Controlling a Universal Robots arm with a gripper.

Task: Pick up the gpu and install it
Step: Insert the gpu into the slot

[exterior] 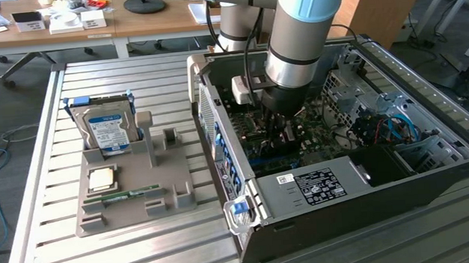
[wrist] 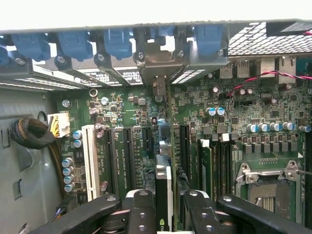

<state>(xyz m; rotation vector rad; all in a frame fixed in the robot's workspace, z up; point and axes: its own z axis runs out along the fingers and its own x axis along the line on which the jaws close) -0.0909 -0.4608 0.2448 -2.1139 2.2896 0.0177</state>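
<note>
A: Position of the gpu (wrist: 164, 195)?

B: Inside the open computer case (exterior: 429, 175), standing on edge over the motherboard (wrist: 234, 131). In the wrist view it is a thin card seen edge-on, running from between the fingers toward the rear slot brackets (wrist: 156, 61).

A: Hand state?

B: The gripper (wrist: 165, 214) is partly closed, its black fingers (wrist: 139, 209) pressing on either side of the card. It has hold of the gpu.

A: So which step?

B: Pickup looks done; I judge this the install step, with the card lined up over a long slot (wrist: 184, 146). Whether the edge connector is already in the slot, I cannot tell.

A: Requirements for the move ahead?

B: Probably a straight push down, card kept upright, bracket end meeting the rear opening.

A: Surroundings?

B: In the exterior view, a grey parts holder (exterior: 134, 197) on the slatted table (exterior: 128, 257) carries a blue-labelled hard drive (exterior: 110, 133).
</note>
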